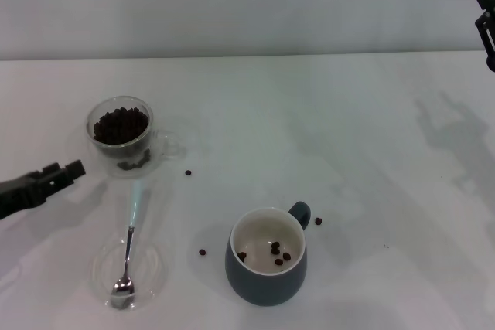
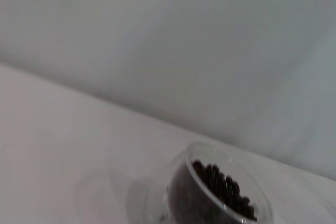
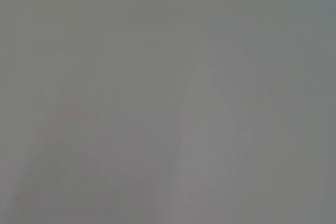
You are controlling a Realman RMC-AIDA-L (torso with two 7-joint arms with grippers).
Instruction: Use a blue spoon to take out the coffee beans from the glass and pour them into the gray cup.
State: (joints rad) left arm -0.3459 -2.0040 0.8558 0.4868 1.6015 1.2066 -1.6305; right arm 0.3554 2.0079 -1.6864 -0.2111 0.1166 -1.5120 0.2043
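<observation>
The glass [image 1: 121,134] stands at the left, full of coffee beans [image 1: 120,124]; it also shows in the left wrist view [image 2: 210,198] with its coffee beans [image 2: 223,188]. The blue spoon [image 1: 133,229] lies on the table in front of the glass, its metal bowl resting in a flat clear saucer [image 1: 151,274]. The gray cup [image 1: 267,268] stands at the front centre with a few beans [image 1: 276,253] inside. My left gripper [image 1: 64,171] is open and empty, low at the left, beside the glass. My right gripper [image 1: 486,27] is raised at the far right edge.
Loose beans lie on the white table: one right of the glass [image 1: 188,172], one left of the gray cup [image 1: 203,252], one by the cup's handle [image 1: 318,221]. A pale wall rises behind the table's far edge.
</observation>
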